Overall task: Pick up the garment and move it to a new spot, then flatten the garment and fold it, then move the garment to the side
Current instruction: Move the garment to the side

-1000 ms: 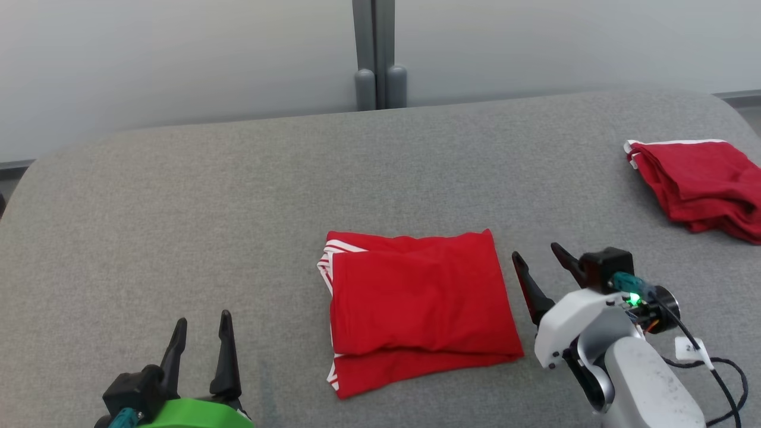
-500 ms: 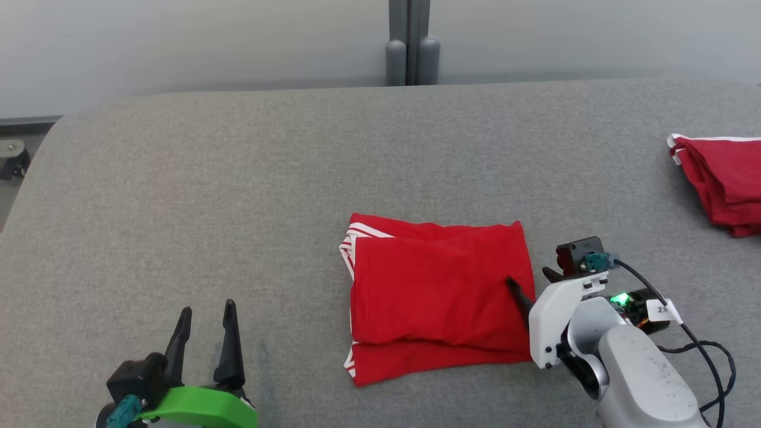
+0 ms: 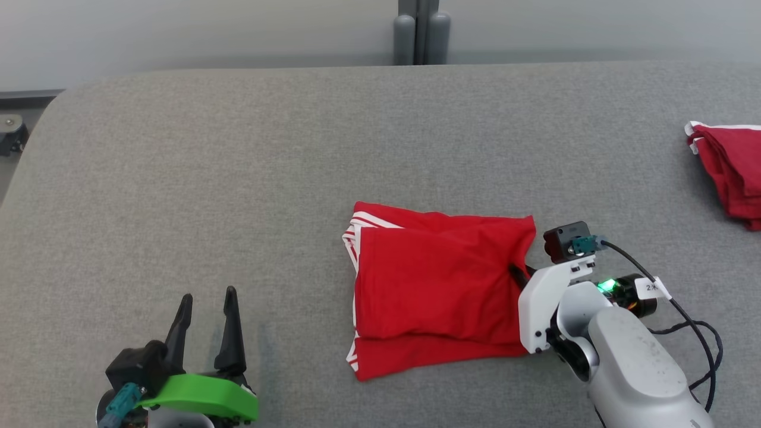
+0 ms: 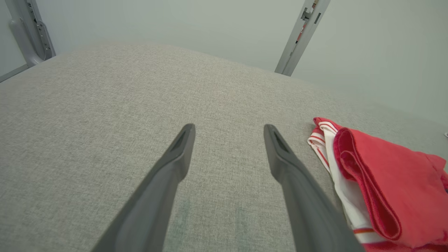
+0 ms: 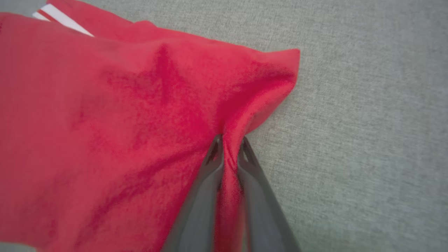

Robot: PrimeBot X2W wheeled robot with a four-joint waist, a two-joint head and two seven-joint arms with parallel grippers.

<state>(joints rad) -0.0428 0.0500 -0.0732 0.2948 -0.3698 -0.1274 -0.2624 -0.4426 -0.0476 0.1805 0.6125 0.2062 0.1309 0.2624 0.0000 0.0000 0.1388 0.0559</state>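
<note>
Well, there are two pairs of fingers and two red garments on the grey worktop (image 3: 238, 178). At the near left, the left fingers (image 3: 229, 315) point away over bare cloth, spread wide with nothing between them. A broad free stretch runs from the worktop's rounded left corner across to the middle. There the folded garment (image 3: 434, 285) lies flat, with white stripes along its left edge and a lower layer sticking out at its near edge. The right fingers (image 3: 518, 274) sit narrow on its right edge near the far corner, pinching a ridge of red cloth between them. Past them comes more open grey, then the second garment (image 3: 728, 172), bunched at the far right, well apart from the first.
</note>
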